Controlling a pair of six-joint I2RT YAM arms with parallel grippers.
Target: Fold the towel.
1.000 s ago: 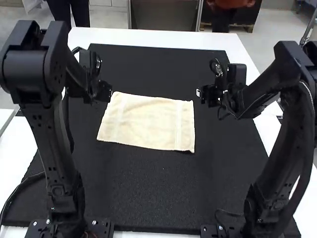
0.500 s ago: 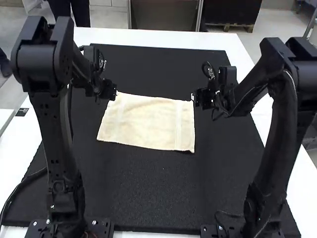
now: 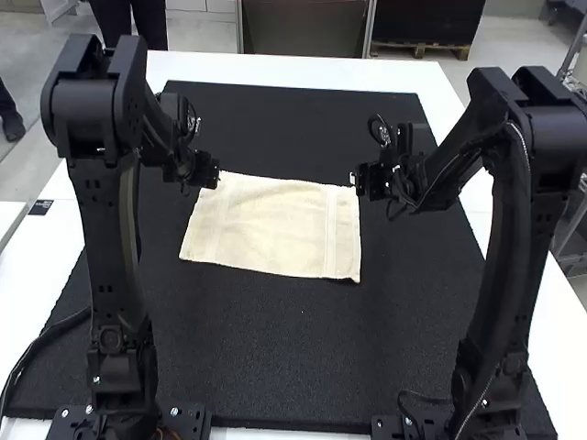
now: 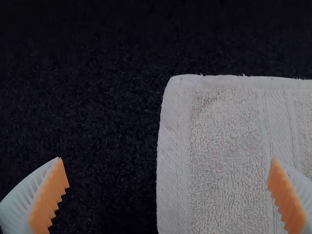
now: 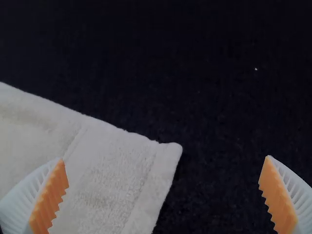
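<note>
Cream terry towel: lay flat, ten- and two-o'clock corners near gaping, white-ribbed left claw and right claw, likely for pinching.

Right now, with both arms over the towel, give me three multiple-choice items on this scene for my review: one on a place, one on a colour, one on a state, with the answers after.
1. Which corner of the towel is closest to the left claw?
A. near right
B. far left
C. near left

2. What colour are the pads on the left claw?
A. orange
B. blue
C. green

3. How does the towel lie on the mat?
A. rolled up
B. bunched in a heap
C. flat

1: B, as the high view shows the left claw at the towel's far left corner.
2: A, as the left wrist view shows orange pads on white ribbed fingers.
3: C, as the high view shows the towel lying smooth, its edges laid out.
</note>
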